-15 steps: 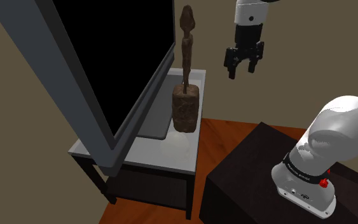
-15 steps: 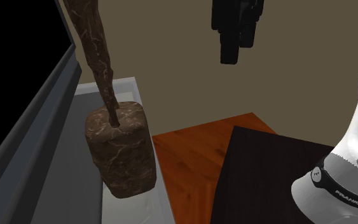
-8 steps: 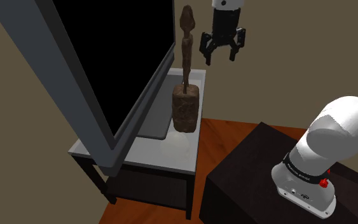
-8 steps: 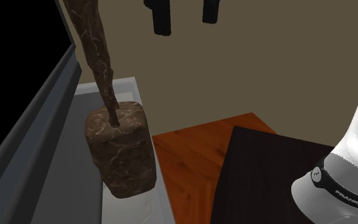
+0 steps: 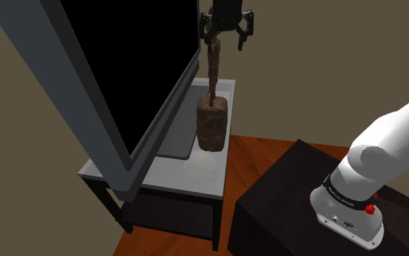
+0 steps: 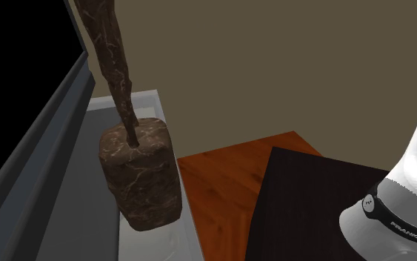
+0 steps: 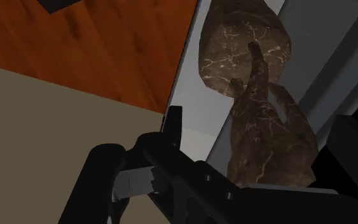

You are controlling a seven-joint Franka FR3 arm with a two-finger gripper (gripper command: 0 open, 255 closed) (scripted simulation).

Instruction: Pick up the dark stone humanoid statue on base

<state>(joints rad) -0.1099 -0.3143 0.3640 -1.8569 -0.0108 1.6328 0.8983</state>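
The white arm (image 5: pixel 388 142) rises from the dark box (image 5: pixel 282 207) at the lower right of the shoulder view. It stretches up and right, out of the frame's right edge; at the top edge the black gripper (image 5: pixel 223 40) hangs pointing straight down. The pincer is released and grasps nothing: its fingers (image 7: pixel 101 184) stand apart, one on each side of the head of the statue (image 5: pixel 211 120). In the wrist view one finger is clear of the brown, veined head; whether the other touches it I cannot tell.

The statue stands upright at the centre of the shoulder view, a thin figure on a blocky base. It sits on a grey table (image 5: pixel 195 174), with the base close to the table's right edge. To its left, just beside it, is the frame of a big black screen (image 5: pixel 123 65), which closes off that side. To the right of the statue there is open room: tan wall (image 5: pixel 326 73) behind, and a strip of wood floor (image 5: pixel 257 145) between table and box.
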